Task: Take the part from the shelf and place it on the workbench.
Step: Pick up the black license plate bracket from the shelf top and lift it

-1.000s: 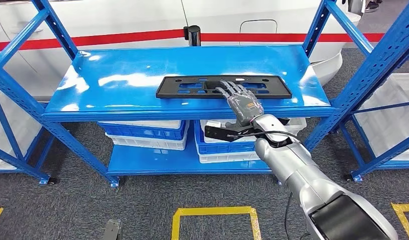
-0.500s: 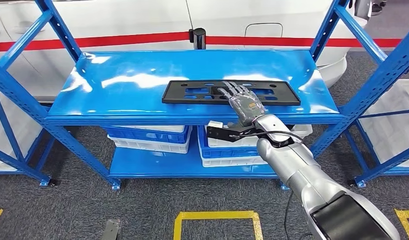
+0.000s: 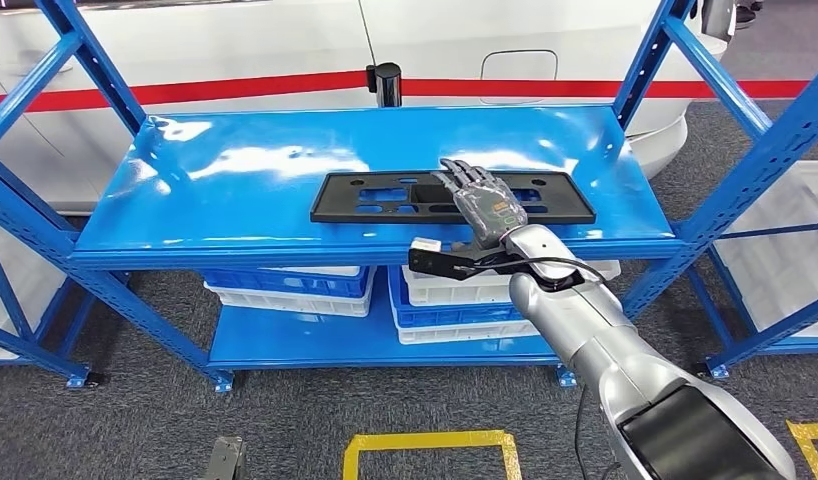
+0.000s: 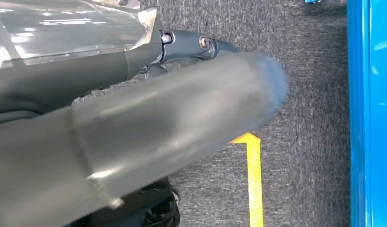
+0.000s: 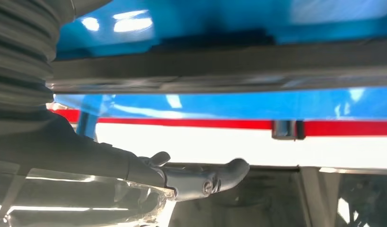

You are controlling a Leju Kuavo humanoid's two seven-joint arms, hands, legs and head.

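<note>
Because the flat black plastic part [image 3: 452,196], a long rectangular plate with cut-out slots, lies near the front lip of the glossy blue metal shelf [image 3: 235,190], it can be reached from the aisle without leaning in. The right hand [image 3: 483,203] is laid flat over the plate's middle, its dark fingers [image 3: 463,180] stretched forward and spread, with nothing yet grasped; whether the palm is actually pressed against the plastic cannot be told. A flat approach is judged sensible here, since so thin a plate offers no raised edge to pinch from above.

To the left of the hand the plate's longer end and a broad bare stretch of shelf are seen. Below the wrist, white and blue plastic bins [image 3: 450,295] are stacked on the lower shelf. To the right of the hand the plate's short end is found, then a slanted blue upright [image 3: 755,140]. Beyond the fingers a white panel with a red stripe [image 3: 585,88] is seen. Grey carpet with yellow floor tape [image 3: 425,442] is seen beneath. The left hand is held still over the carpet, open and empty.
</note>
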